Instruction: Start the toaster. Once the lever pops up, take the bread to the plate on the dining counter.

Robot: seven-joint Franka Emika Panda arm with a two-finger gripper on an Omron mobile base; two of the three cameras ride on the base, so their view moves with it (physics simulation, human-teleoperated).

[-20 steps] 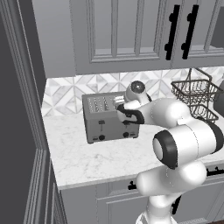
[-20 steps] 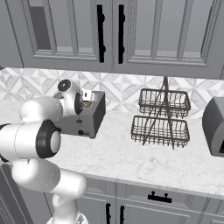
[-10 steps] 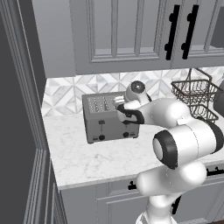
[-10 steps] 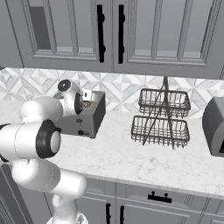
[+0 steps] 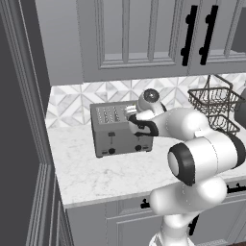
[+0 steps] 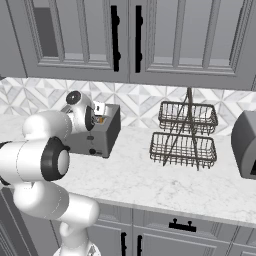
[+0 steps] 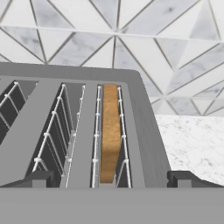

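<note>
**Q:** What does your gripper (image 7: 112,180) look like right now?

**A:** In the hand view your two dark fingertips (image 7: 37,178) stand wide apart at 7 and 5 o'clock, released, with nothing between them. They hang just above the toaster (image 7: 144,131), looking down into its slots.

**Q:** And the bread?

**A:** The bread (image 7: 110,131) stands on edge in the rightmost slot, its golden crust running from 12 toward 6 o'clock between the wire guides. The other slots you can see hold nothing.

**Q:** What do the base views add?

**A:** The left base view shows the toaster's front, with a black lever (image 5: 111,137) and round knobs below it. The right base view shows part of its front too, and at 3 o'clock a two-tier wire basket (image 6: 184,134) standing well apart on the marble worktop (image 6: 150,185). Its tiers hold nothing.
</note>
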